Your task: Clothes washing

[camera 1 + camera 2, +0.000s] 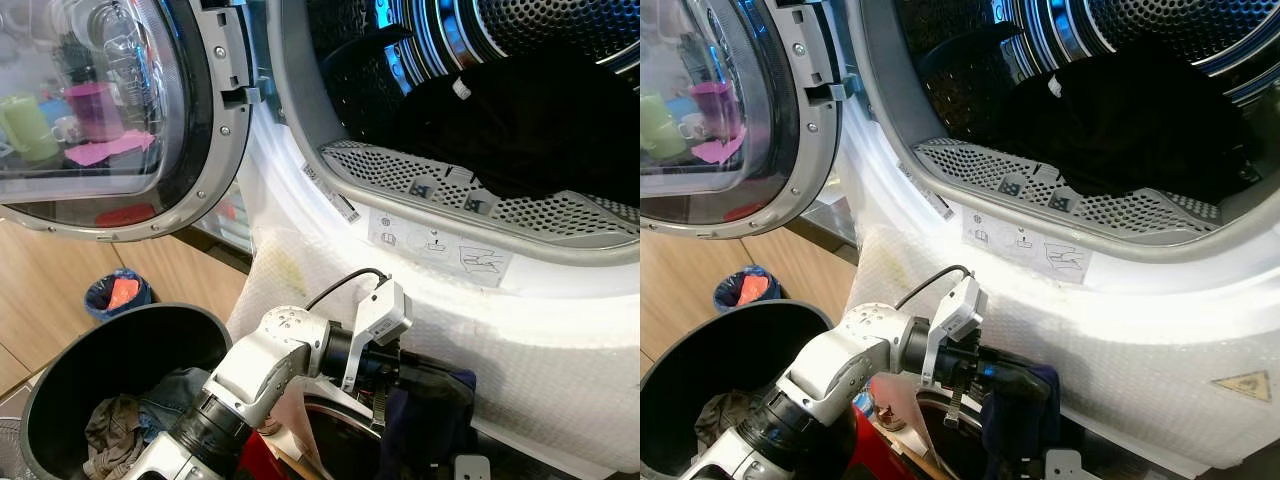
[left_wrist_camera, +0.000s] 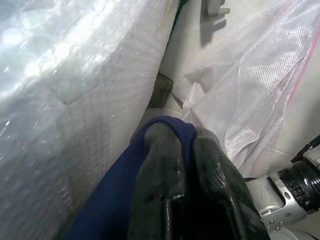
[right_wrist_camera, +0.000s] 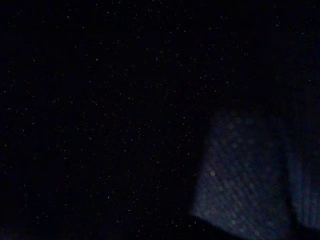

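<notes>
Low in the frame, the left claw (image 1: 425,395) pinches a soft navy-blue cloth (image 2: 150,165) against the bubble-wrapped washer front (image 1: 520,340), below the perforated steel drum (image 1: 560,40) holding a dark garment (image 1: 520,120), beside a round black bin (image 1: 110,370) of crumpled clothes.

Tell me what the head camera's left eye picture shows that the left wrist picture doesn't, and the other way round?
The left eye view alone takes in the open washer door, the drum with a black garment inside, and the black basket holding clothes. The left wrist view alone gives a close look at the black fingers pinching a fold of blue cloth, with clear plastic sheeting beside them. Both share the left end effector, that blue cloth, and the washer's bubble-wrapped front.
</notes>
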Controlling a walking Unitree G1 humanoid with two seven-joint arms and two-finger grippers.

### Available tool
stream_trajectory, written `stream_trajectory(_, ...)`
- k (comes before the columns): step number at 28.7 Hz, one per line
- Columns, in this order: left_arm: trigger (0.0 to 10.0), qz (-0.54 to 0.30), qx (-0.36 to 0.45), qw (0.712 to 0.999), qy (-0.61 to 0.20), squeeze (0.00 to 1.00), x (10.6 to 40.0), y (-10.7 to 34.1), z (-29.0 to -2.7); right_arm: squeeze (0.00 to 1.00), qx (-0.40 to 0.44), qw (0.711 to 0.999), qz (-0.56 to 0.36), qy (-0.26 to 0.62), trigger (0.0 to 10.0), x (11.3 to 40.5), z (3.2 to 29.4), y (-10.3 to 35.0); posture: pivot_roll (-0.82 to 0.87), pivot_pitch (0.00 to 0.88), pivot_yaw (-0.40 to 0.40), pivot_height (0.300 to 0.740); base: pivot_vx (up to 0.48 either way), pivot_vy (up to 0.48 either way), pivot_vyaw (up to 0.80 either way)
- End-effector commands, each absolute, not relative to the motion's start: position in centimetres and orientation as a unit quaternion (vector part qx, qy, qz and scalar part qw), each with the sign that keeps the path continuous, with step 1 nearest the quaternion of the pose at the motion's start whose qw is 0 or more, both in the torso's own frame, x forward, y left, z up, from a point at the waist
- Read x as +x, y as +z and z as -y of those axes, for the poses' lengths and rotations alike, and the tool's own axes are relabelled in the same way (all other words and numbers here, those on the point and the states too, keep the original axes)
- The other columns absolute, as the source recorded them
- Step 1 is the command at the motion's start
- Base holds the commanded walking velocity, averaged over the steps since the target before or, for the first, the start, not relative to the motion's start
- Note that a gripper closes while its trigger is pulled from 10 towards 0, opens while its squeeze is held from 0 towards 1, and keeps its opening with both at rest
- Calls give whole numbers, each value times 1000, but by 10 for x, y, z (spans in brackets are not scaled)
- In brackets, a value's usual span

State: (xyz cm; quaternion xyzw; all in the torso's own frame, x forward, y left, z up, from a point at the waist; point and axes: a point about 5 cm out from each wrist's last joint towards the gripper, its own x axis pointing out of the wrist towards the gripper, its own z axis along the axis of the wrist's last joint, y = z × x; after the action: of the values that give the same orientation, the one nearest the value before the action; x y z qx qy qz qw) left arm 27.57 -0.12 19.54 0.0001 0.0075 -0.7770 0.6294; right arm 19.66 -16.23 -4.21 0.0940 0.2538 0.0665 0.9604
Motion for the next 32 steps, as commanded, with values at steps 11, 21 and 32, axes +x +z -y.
stream_trajectory(11,0,22,-4,612,-790,0,269,212,5,0,111,960,-253,51,0,193,162,-47,118,54,60,740,0,0,0)
stream_trajectory(21,0,22,-3,603,-797,0,263,213,9,0,142,962,-234,17,0,190,168,-46,116,53,70,740,0,0,0)
stream_trajectory(32,4706,6,-3,595,-803,1000,247,216,-7,0,213,962,-171,-31,0,173,193,-37,121,50,87,740,0,0,0)
